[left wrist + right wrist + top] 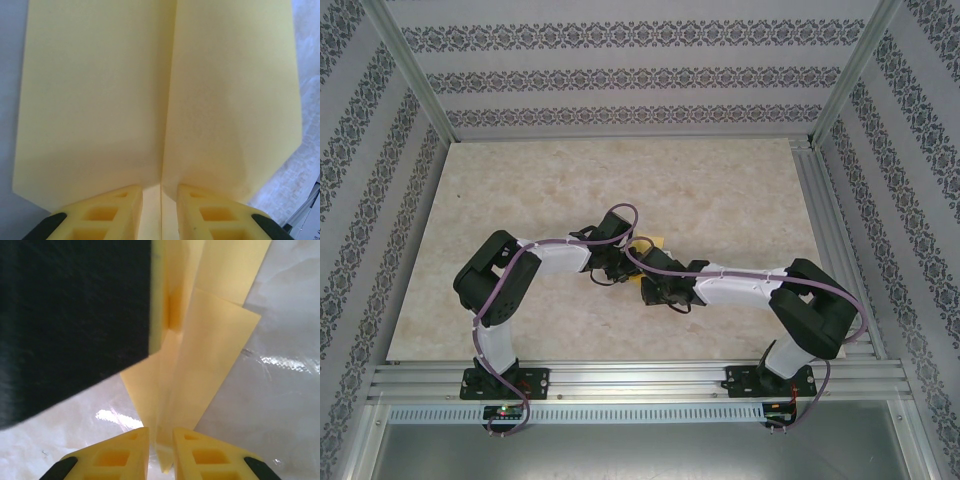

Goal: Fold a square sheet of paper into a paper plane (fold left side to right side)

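The left arm (555, 258) is seen reaching from its base at the near left edge in toward the middle of the pale marbled surface (720, 190), with a purple cable (620, 212) looped over its wrist. In the left wrist view, the left gripper (160, 194) is set with its jaws narrow. The raised centre crease of the paper plane (100, 100) runs straight down into the gap between the yellow fingers (117, 210), and the fold lies there ungripped. Two long flaps are spread to either side of that crease, each cut off at an angle at its near corner.

From above, the paper plane (646, 244) is found near the centre of the surface – a small patch of yellow between the two wrists, most of it covered by them.

In the right wrist view, a dark blurred block (70, 315) is seen covering the upper left, and the paper plane (215, 340) is seen just beside it, standing on edge with its layers fanned. Its sharp tip is pointed down into the right gripper (161, 436). The jaws there are drawn narrow around the tip, but whether the paper is actually pinched cannot be told. Glare is thrown off the surface on both sides of the paper.

The right arm (740, 288) is stretched in from the near right edge, and the wrists are brought close together.
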`<state>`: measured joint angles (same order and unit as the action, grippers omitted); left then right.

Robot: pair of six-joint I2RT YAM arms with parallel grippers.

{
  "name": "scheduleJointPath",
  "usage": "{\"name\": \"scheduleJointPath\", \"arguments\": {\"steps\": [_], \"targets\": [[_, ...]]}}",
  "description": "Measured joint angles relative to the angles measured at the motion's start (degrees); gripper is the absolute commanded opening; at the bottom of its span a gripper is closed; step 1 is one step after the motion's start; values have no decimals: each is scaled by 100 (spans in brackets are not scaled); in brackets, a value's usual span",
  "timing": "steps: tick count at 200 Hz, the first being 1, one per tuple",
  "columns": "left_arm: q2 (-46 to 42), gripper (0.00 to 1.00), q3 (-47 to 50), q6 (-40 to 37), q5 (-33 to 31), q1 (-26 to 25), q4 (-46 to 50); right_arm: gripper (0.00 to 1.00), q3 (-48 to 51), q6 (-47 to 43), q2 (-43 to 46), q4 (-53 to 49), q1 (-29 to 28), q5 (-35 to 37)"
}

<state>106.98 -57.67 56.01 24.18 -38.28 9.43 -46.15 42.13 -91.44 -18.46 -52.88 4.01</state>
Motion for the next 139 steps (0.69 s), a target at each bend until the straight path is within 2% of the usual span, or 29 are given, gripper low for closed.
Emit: {"name": "scheduleJointPath", "arguments": {"steps": [113, 139], "targets": [[0, 28, -4, 0, 0, 0, 4, 21, -107, 0, -212, -101, -39, 7], [2, 28, -7, 0, 0, 0, 7, 19, -127, 0, -245, -111, -39, 7]]}}
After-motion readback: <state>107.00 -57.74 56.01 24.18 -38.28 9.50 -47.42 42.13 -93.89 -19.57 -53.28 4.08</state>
